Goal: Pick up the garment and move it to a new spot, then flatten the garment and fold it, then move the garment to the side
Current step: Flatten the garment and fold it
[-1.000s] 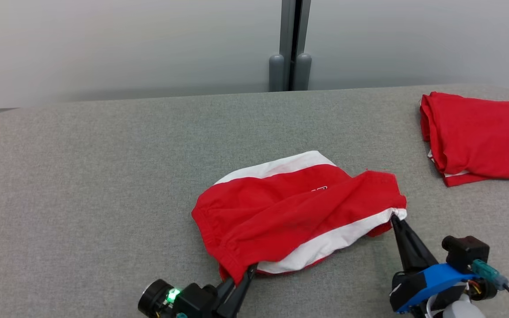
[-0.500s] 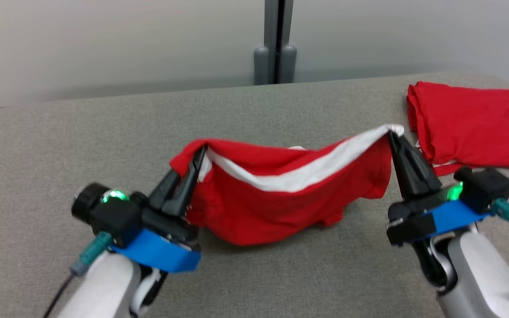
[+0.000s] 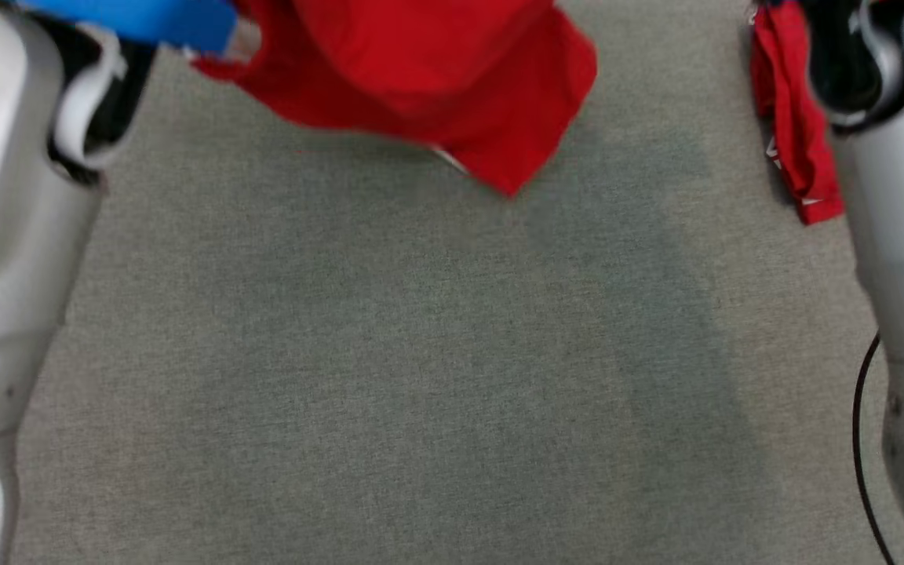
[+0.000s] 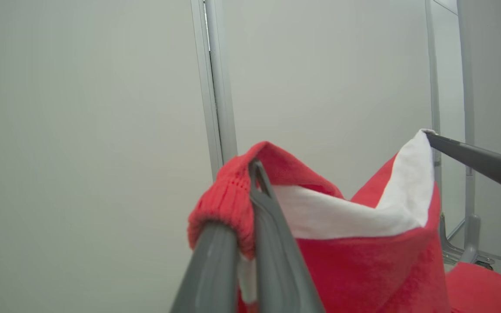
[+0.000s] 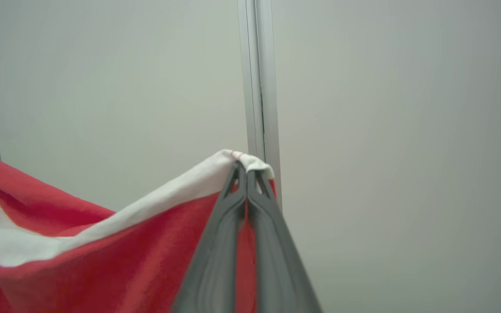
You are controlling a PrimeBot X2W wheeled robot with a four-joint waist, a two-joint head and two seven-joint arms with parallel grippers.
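Step in hand: the pick-up-and-move part, with no flattening or folding yet. The garment (image 3: 421,71) hangs in the air above the grey bench (image 3: 421,353), clear of it, with its lowest corner pointing down.

The left end effector (image 4: 255,167) is clamped on a bunched red ribbed edge, which wraps over one finger. The right end effector (image 5: 246,171) is pinched tight on a white corner. The cloth sags between the two and is not taut.

The garment is soft red knit with a broad white band along the held top edge. It is probably shorts, but I can't be sure. A second red cloth (image 3: 797,141) lies at the bench's right side, apart from the hanging one.

Next, as I judge it: carry the garment over the open bench and spread the arms to take out the sag. Then lower it so the bottom edge lands first and drag it back to lay it flat, keeping both grips. The bunched left grip may leave a twist, and the garment should stay off the other red cloth.
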